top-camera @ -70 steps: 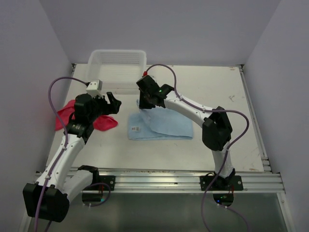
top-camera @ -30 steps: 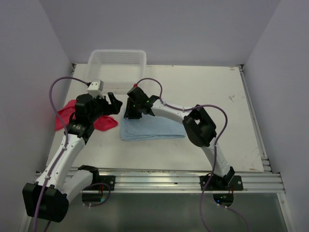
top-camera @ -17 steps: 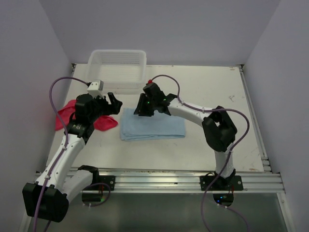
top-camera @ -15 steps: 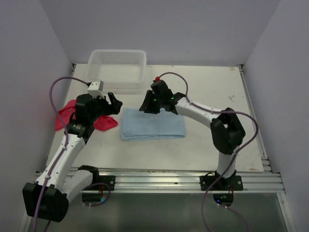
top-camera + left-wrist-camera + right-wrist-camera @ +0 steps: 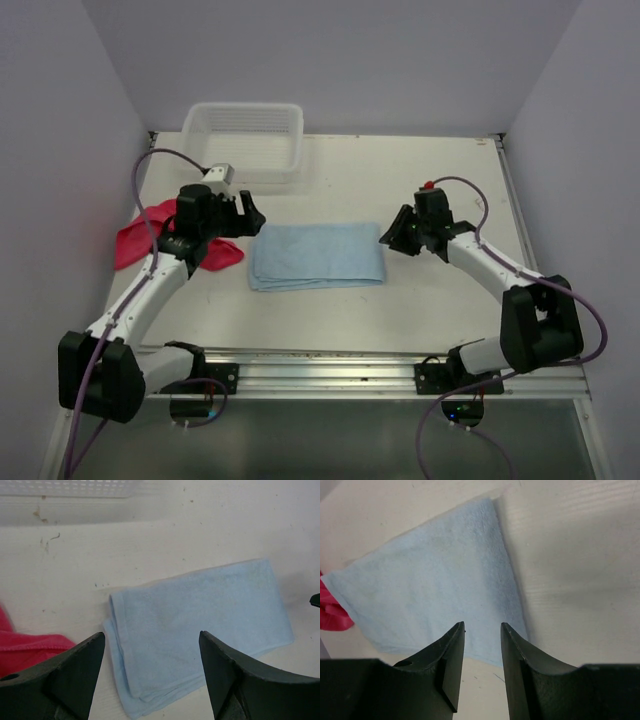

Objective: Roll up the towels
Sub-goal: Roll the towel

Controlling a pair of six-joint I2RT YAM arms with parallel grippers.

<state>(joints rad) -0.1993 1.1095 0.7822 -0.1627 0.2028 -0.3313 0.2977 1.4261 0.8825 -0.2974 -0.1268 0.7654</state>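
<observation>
The light blue towel (image 5: 317, 256) lies folded flat in several layers at the table's middle, its stacked edges at the left. It also shows in both wrist views as the light blue towel (image 5: 200, 625) and the light blue towel (image 5: 425, 585). A crumpled pinkish-red towel (image 5: 138, 240) sits at the left, partly under my left arm. My left gripper (image 5: 250, 214) hovers off the blue towel's left end, open wide and empty (image 5: 151, 634). By the towel's right end, my right gripper (image 5: 392, 236) stands slightly open with nothing in it (image 5: 482, 625).
A clear plastic basket (image 5: 240, 106) stands at the back left against the wall, its rim just visible as the basket (image 5: 75, 487) in the left wrist view. A corner of the red towel (image 5: 330, 611) shows beyond the blue one. Walls close in on both sides.
My right gripper let go of the blue towel after folding it over to the left, then swung back to its right end. My left gripper edged right toward the towel.
</observation>
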